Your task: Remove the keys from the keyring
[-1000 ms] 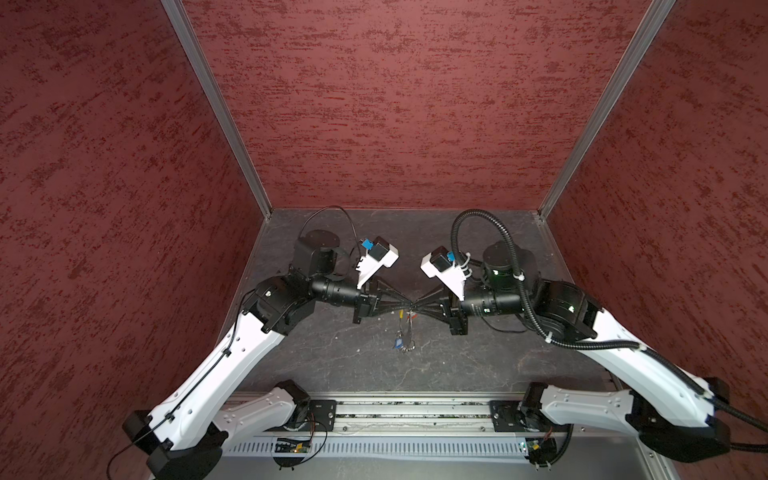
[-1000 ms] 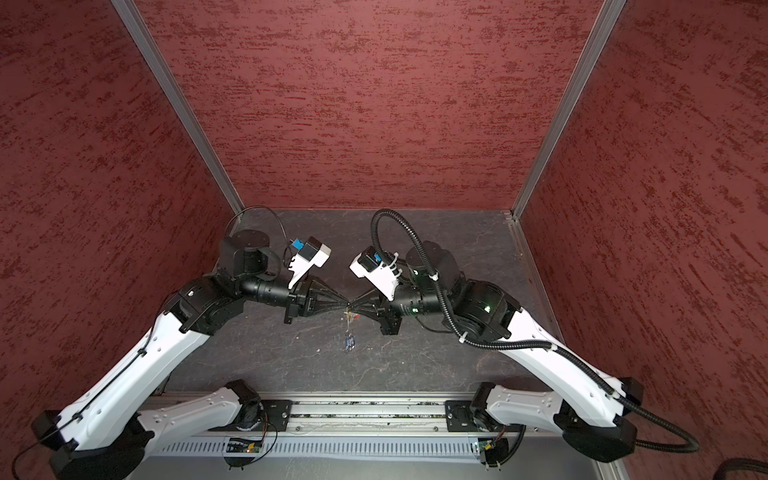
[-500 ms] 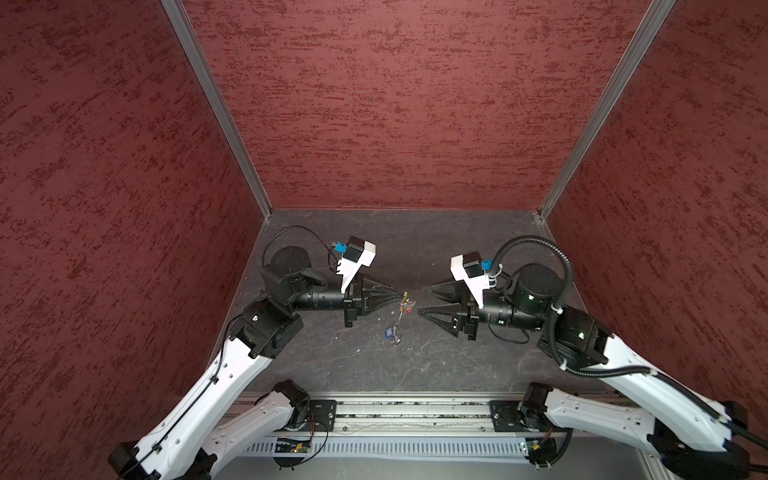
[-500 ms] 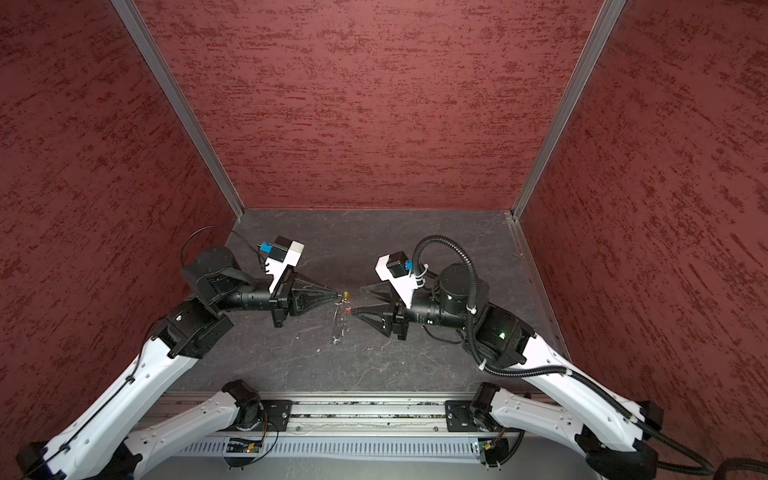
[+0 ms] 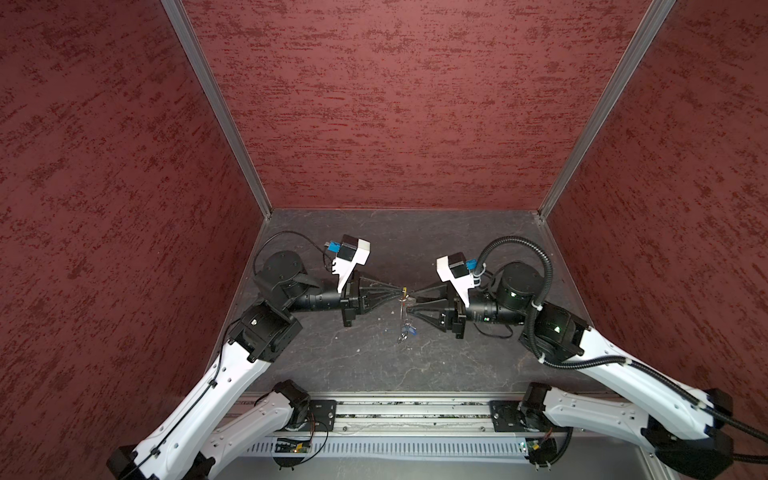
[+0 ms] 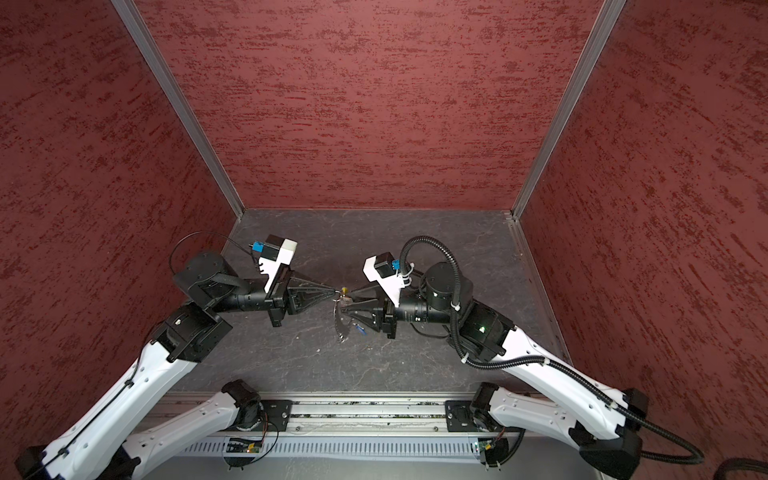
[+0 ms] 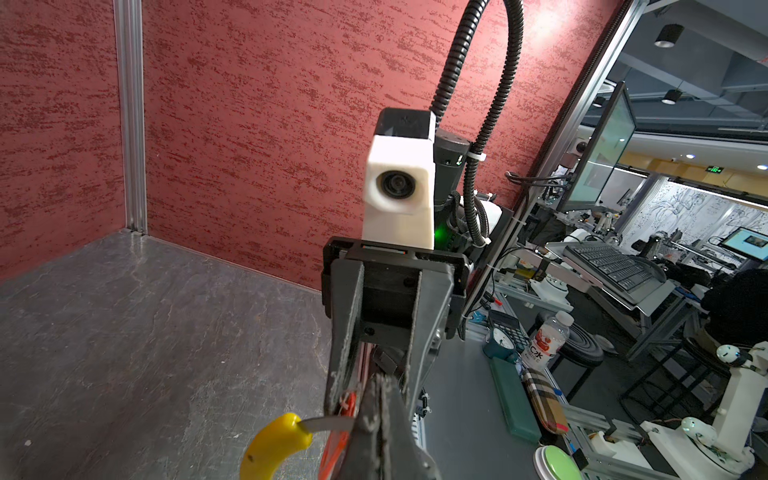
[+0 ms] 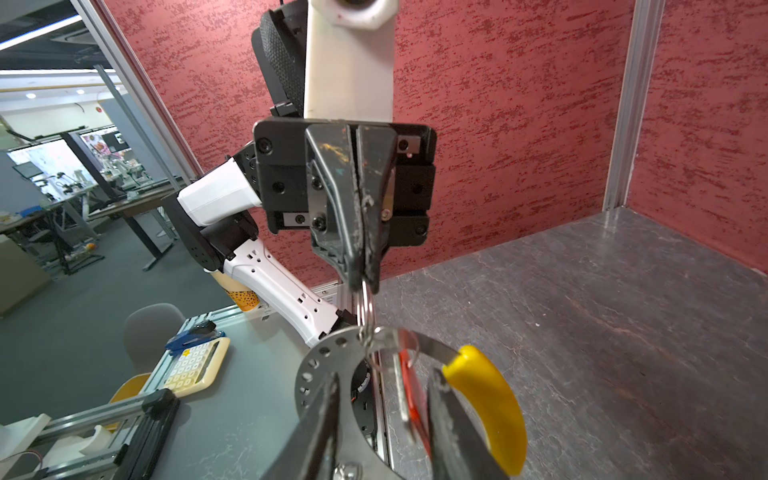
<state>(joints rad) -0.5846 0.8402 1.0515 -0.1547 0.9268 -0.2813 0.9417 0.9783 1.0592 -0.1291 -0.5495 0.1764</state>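
The keyring (image 5: 404, 289) hangs above the dark surface (image 5: 332, 365) in both top views, midway between the two arms. It is pinched at its top by the left claw (image 5: 400, 291), whose jaws are pressed together on it. The right claw (image 5: 409, 303) faces it from the opposite side with its jaws spread. The keys (image 5: 402, 332) dangle below, one carrying a blue tag (image 5: 412, 330).

In the left wrist view the closed left claw fills the lower edge. The keyring's yellow section (image 7: 274, 449) curves out beside it, and a red tag (image 7: 345, 409) shows just behind.

In the right wrist view the left claw grips a silver ring (image 8: 365, 305), from which a perforated metal band (image 8: 328, 353) hangs. The red tag lies between the right claw's parted fingers (image 8: 320, 415); whether they touch it I cannot tell.
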